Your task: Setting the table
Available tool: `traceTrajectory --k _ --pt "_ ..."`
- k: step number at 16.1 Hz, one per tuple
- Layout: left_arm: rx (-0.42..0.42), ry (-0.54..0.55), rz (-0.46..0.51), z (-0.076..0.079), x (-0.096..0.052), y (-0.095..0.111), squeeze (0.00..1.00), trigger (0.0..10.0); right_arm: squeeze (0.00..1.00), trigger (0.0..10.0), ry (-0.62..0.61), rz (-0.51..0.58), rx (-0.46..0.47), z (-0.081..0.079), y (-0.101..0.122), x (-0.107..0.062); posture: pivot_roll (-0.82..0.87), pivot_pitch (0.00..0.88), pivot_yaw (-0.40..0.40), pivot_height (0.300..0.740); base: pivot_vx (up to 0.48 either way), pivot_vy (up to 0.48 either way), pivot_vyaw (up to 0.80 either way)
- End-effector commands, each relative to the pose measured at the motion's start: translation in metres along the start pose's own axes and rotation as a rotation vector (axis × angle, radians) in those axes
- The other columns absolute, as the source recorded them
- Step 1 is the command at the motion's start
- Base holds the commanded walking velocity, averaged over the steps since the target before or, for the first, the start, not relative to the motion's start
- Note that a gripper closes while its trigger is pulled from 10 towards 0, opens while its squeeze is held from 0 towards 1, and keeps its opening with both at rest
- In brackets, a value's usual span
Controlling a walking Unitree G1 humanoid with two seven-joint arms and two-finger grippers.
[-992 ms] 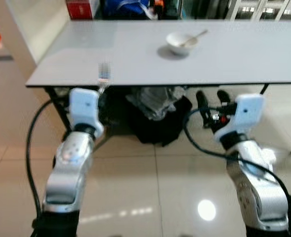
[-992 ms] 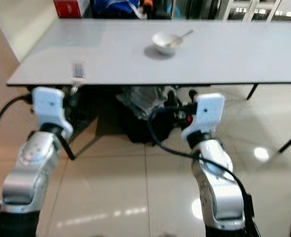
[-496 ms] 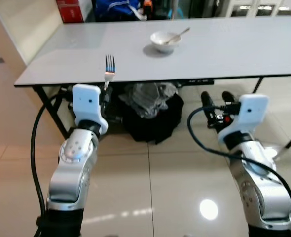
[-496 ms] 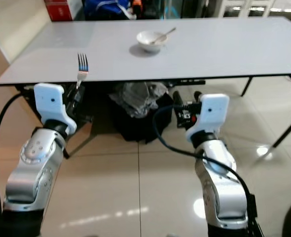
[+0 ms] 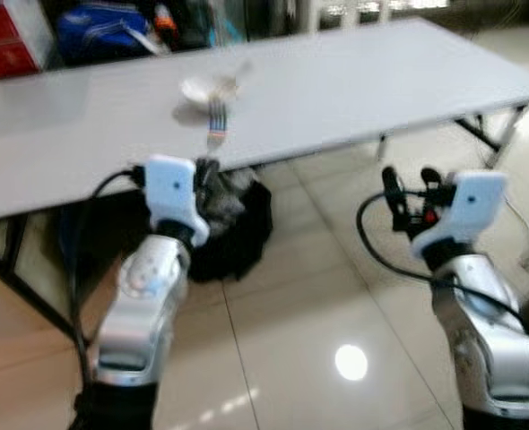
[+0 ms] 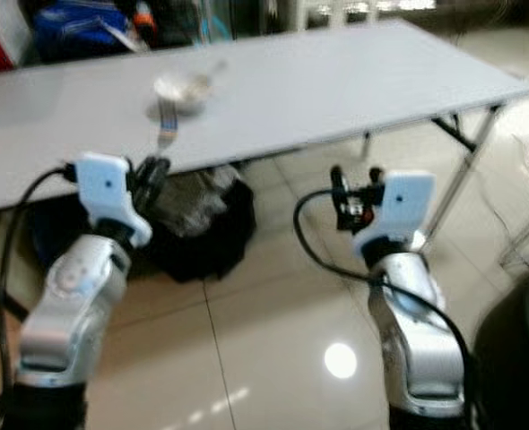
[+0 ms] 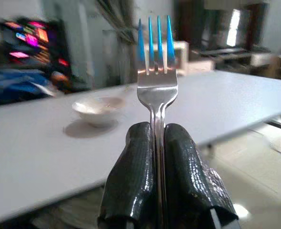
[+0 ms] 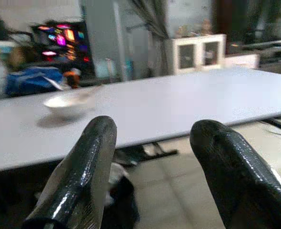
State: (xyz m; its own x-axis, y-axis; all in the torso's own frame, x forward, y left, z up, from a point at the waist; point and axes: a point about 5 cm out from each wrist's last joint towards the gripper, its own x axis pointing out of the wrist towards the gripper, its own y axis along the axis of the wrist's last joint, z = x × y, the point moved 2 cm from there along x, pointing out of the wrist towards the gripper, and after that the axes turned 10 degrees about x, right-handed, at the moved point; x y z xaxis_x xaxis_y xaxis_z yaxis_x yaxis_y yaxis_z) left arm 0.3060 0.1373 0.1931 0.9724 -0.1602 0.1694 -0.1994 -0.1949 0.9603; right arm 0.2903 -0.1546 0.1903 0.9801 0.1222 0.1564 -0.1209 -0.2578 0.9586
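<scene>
Fork (image 7: 156,81): held roughly level in the left claw (image 7: 158,143), whose two black fingers (image 7: 133,176) are pressed together on the handle, tines forward and clear of the grip. In the head views the fork (image 5: 216,125) appears just above the left arm's white wrist housing, at the near edge of the tabletop (image 5: 354,81), and is not yet over it. The tabletop is long and grey, and carries a white bowl (image 5: 202,88) with what looks like a spoon resting in it (blurred, so the utensil is not confirmed). From the left claw the bowl lies ahead and a little to the left, well in from the near edge; the left wrist view shows the same, with the bowl (image 7: 98,109) beyond and to one side of the tines. The fork's long axis is roughly level, so laying it flat beside the bowl would, in my judgement, call for a forward reach and a lowering of the wrist. The left arm is the nearer to the bowl. The right claw (image 8: 152,167) is spread and holds nothing; it is above the level of the tabletop, off to the right (image 5: 406,193). A dark bag (image 5: 233,224) sits on the tiled floor (image 5: 291,296) under the tabletop. The head views are blurred, so fine positions are approximate.
</scene>
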Motion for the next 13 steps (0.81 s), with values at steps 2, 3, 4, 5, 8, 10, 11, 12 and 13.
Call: traceTrajectory --k 2,3,4,5,8,10,11,12,13 --pt "0.009 0.000 -0.010 -0.005 0.002 -0.002 0.00 10.0 0.00 10.0 0.025 0.005 0.001 -0.008 0.002 0.001 0.01 0.039 0.041 0.740 0.469 0.000 -0.28" --pt "0.015 -0.002 -0.005 -0.004 0.003 -0.001 0.00 10.0 0.00 10.0 0.025 0.008 0.002 -0.009 0.002 0.001 0.02 0.036 0.031 0.740 0.469 0.000 0.00" --pt "0.023 0.000 -0.002 -0.004 0.003 0.000 0.00 10.0 0.00 10.0 0.029 0.006 0.004 -0.009 0.001 0.001 0.02 0.036 0.024 0.740 0.469 0.000 0.00" --pt "0.032 0.013 -0.006 -0.007 0.002 0.000 0.00 10.0 0.00 10.0 0.050 -0.002 0.003 -0.012 -0.001 0.002 0.03 0.034 0.018 0.740 0.469 0.000 0.00" --pt "0.065 0.040 -0.023 -0.020 -0.004 -0.003 0.00 10.0 0.00 10.0 0.056 -0.013 0.012 -0.015 -0.006 0.003 0.06 0.037 -0.002 0.740 0.469 0.000 0.00" --pt "0.085 0.055 -0.022 -0.026 -0.005 -0.002 0.00 10.0 0.00 10.0 0.058 -0.018 0.017 -0.015 -0.008 0.003 0.07 0.039 -0.013 0.740 0.469 0.000 0.00" --pt "0.107 0.052 -0.019 -0.026 -0.006 0.000 0.00 10.0 0.00 10.0 0.063 -0.025 0.021 -0.015 -0.010 0.003 0.07 0.042 -0.019 0.740 0.469 0.000 0.00" --pt "0.112 0.050 -0.020 -0.026 -0.007 0.001 0.00 10.0 0.00 10.0 0.067 -0.027 0.021 -0.015 -0.010 0.003 0.07 0.042 -0.019 0.740 0.469 0.000 0.00" --pt "0.115 0.032 -0.030 -0.023 -0.009 -0.001 0.00 10.0 0.00 10.0 0.084 -0.034 0.023 -0.017 -0.011 0.002 0.07 0.043 -0.014 0.740 0.469 0.000 0.00"
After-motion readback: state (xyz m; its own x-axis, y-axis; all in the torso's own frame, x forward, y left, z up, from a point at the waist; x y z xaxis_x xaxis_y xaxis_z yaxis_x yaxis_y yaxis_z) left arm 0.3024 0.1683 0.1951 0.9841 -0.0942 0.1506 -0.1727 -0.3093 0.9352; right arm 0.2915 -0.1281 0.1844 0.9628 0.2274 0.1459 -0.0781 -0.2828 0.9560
